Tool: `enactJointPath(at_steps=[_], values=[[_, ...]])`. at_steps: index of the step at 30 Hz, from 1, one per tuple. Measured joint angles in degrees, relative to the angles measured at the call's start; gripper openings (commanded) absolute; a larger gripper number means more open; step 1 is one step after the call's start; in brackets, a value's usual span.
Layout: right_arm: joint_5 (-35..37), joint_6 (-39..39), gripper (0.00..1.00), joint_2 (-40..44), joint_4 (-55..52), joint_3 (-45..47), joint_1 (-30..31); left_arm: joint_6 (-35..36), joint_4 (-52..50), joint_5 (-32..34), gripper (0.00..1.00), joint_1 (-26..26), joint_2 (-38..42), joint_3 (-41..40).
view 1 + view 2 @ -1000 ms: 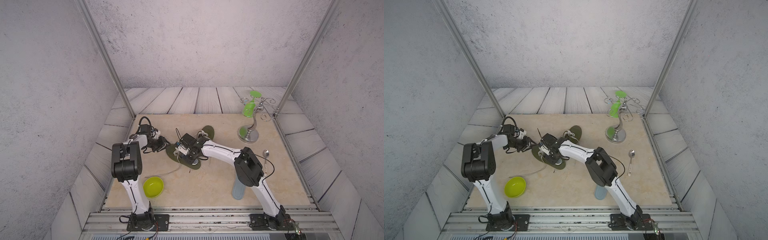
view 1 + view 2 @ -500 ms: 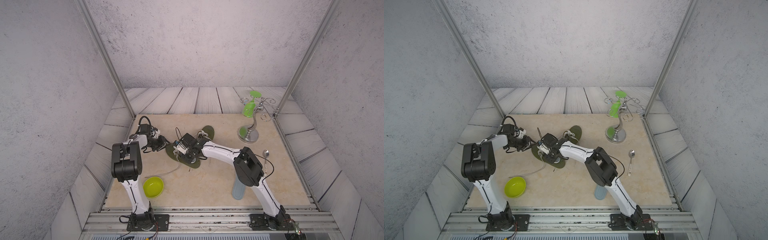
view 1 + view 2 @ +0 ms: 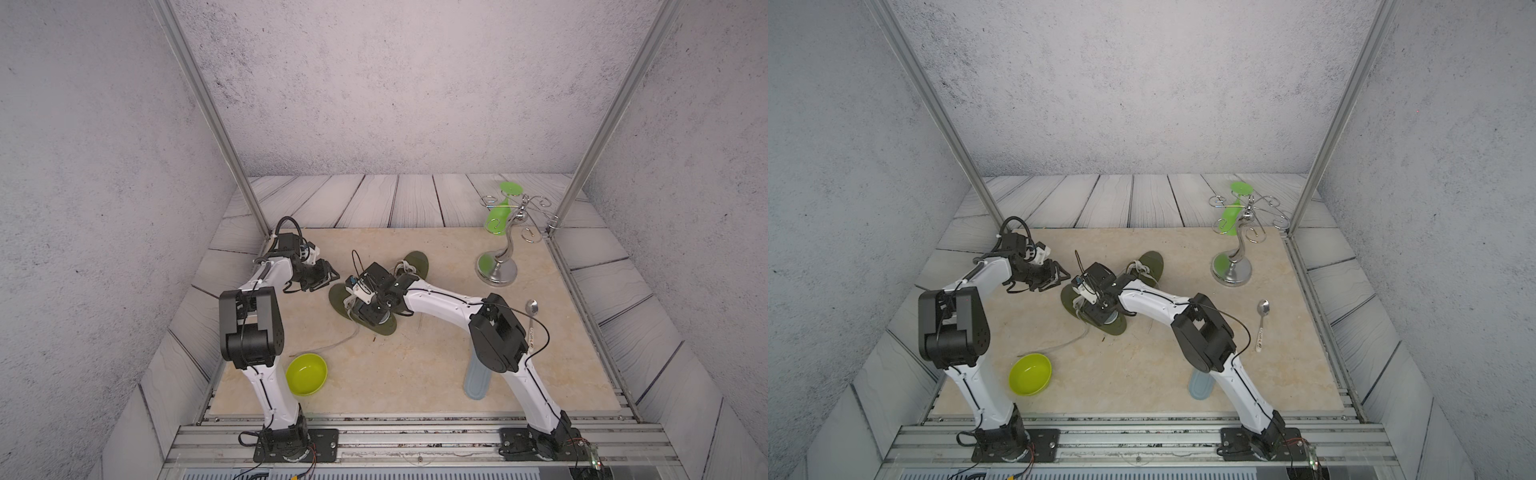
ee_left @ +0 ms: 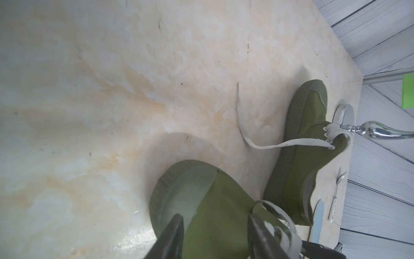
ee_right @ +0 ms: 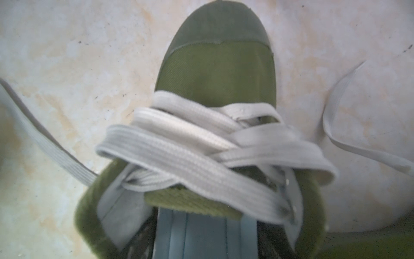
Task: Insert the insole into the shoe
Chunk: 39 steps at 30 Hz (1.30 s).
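An olive green shoe [image 3: 340, 297] with white laces lies mid-table, toe to the left, and is also seen close up [image 5: 215, 67]. A blue insole [image 5: 201, 235] sits in its opening, running in under the tongue. My right gripper [image 3: 372, 318] hangs over the heel end. Its dark fingers [image 5: 143, 242] stand wide apart on either side of the insole, open. My left gripper [image 3: 328, 280] reaches in from the left. Its fingers [image 4: 174, 233] are part open above the shoe's toe [image 4: 201, 201].
A second olive shoe [image 3: 417, 264] lies just behind. Another blue insole [image 3: 476, 380] lies at the front right, partly under the right arm. A green bowl [image 3: 306, 374], a spoon [image 3: 532, 316], a silver stand [image 3: 498, 266] and a loose lace [image 3: 332, 345] are around.
The right gripper's jaws have spread apart over the insole in the shoe. The right arm has hardly moved, and the left gripper has lifted away from the toe.
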State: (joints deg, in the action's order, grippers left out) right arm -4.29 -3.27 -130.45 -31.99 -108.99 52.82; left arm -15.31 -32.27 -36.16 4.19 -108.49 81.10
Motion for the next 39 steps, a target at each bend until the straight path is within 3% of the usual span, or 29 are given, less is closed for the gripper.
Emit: enactJointPath(at_steps=[9,16,28,33,39], values=[[0.4,1.3,0.78,5.4,-2.3,3.1,0.0,1.0,-4.4,3.0,0.49,0.0,5.6,-0.4],[0.7,3.1,0.80,11.6,-3.4,5.7,0.0,0.4,-6.1,7.5,0.50,-0.2,16.7,-4.6],[-0.3,7.5,0.83,24.2,-2.8,25.5,0.0,-4.4,-6.1,10.4,0.51,-1.1,33.8,-19.1],[-1.3,9.2,0.84,24.7,-0.3,29.4,-0.1,-6.5,-5.9,9.7,0.51,-1.3,35.8,-21.9],[-4.9,10.8,0.84,21.1,4.3,27.6,-0.3,-7.2,-6.2,9.9,0.51,-2.0,37.3,-23.9]])
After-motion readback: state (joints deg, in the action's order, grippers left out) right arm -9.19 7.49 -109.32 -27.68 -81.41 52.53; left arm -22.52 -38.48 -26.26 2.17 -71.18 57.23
